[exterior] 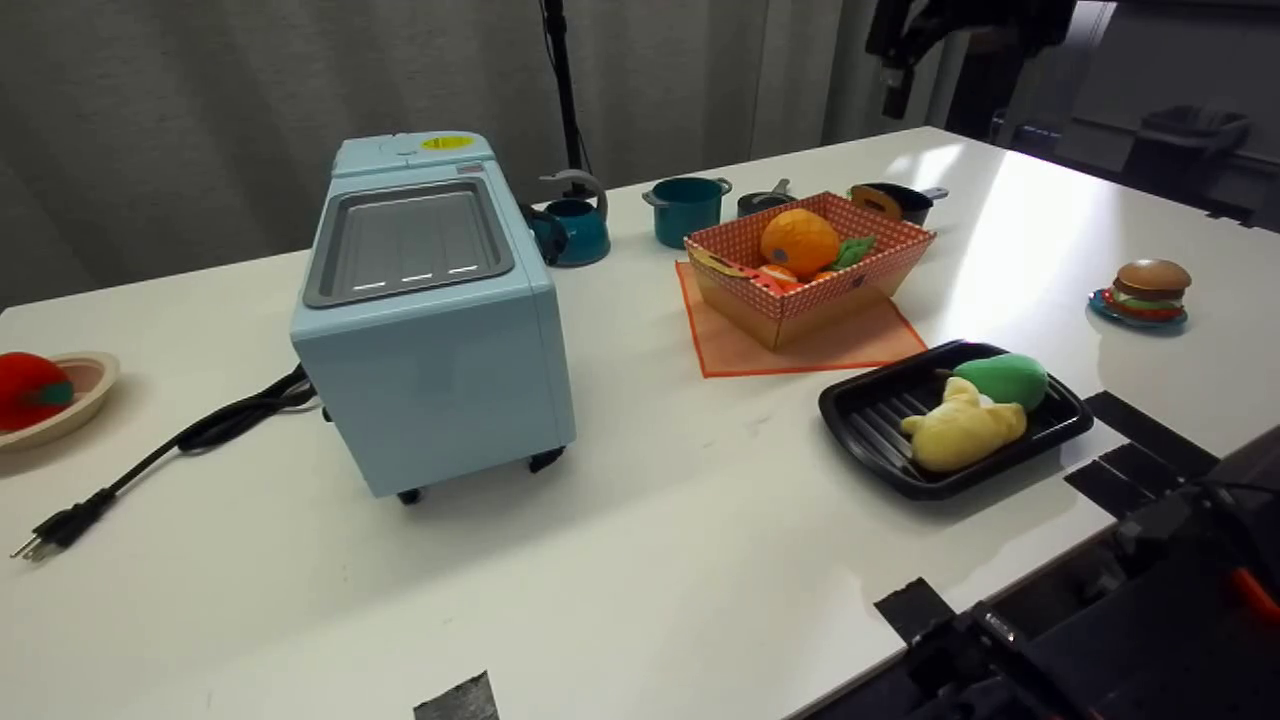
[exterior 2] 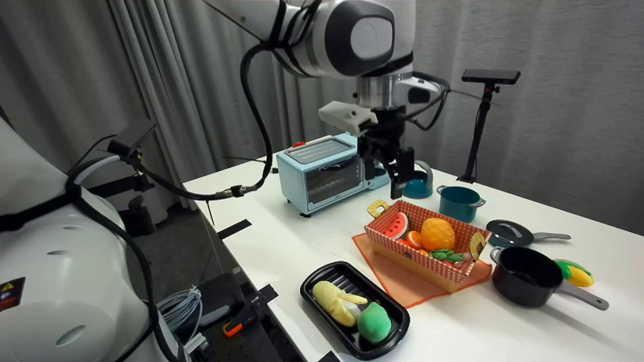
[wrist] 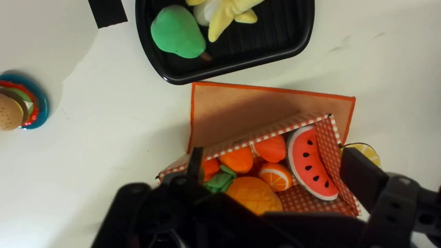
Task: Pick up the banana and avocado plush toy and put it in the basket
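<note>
Above the basket (exterior: pixel 835 306), the gripper (wrist: pixel 275 161) is spread, with nothing held. In the tray (exterior: pixel 878 418) near the basket, the banana (exterior: pixel 962 432) and avocado plush toy (exterior: pixel 1005 380) are seen close together, so both could be pinched at once.

In an exterior view the arm (exterior 2: pixel 319 45) is looking smooth and white, and a dark rounded cap (exterior 2: pixel 337 37) is framing a pale grey disc (exterior 2: pixel 372 37). Below, a silvery metal collar (exterior 2: pixel 376 91) is gleaming, while an off-white block (exterior 2: pixel 347 118) is bearing a small dark dot (exterior 2: pixel 353 113). Black straps (exterior 2: pixel 278 22) are circling the arm, and a thick black cable (exterior 2: pixel 245 78) is running to a metal connector (exterior 2: pixel 236 191). A bulkier white casing (exterior 2: pixel 45 261) is showing grey oval recesses (exterior 2: pixel 71 335), a black band (exterior 2: pixel 37 212) and a dark label (exterior 2: pixel 11 294), which is carrying a yellow triangle (exterior 2: pixel 7 287) above a red patch (exterior 2: pixel 7 303). The hand (exterior 2: pixel 383 181) is appearing mostly black; in the wrist view its blocky fingers (wrist: pixel 363 177) are showing blurred, rounded knuckles (wrist: pixel 401 191).
</note>
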Motion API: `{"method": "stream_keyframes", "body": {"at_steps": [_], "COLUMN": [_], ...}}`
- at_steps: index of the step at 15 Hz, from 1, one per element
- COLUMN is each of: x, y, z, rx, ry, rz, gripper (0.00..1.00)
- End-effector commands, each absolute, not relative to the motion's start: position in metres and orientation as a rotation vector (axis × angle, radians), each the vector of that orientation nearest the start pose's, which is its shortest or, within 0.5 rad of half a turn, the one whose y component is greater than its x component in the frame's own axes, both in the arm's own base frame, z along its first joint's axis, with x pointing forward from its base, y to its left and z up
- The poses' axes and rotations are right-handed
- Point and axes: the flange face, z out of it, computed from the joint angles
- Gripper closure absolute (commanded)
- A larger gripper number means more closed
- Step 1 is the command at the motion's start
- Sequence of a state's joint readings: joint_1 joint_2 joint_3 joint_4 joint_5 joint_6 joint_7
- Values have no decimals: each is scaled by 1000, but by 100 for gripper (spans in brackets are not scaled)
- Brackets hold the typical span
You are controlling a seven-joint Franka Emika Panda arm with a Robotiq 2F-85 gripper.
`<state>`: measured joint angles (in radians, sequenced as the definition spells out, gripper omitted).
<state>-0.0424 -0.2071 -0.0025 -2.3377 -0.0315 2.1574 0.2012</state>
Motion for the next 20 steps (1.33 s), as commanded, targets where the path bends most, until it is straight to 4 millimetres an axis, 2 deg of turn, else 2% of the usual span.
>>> {"method": "stream_keyframes", "body": {"at_steps": [1,5,11,15,20], "x": [474,465,444,433,435], "y": [-49,-67,-79,-81,-78], "z": [373,320,266,240,215], "rx": [-3138,-3124,-3103,-3101,-3113], "ry": [481,569,622,619,613], "rz": [-24,88,305,398,453], "gripper": [0,0,0,0,0]}}
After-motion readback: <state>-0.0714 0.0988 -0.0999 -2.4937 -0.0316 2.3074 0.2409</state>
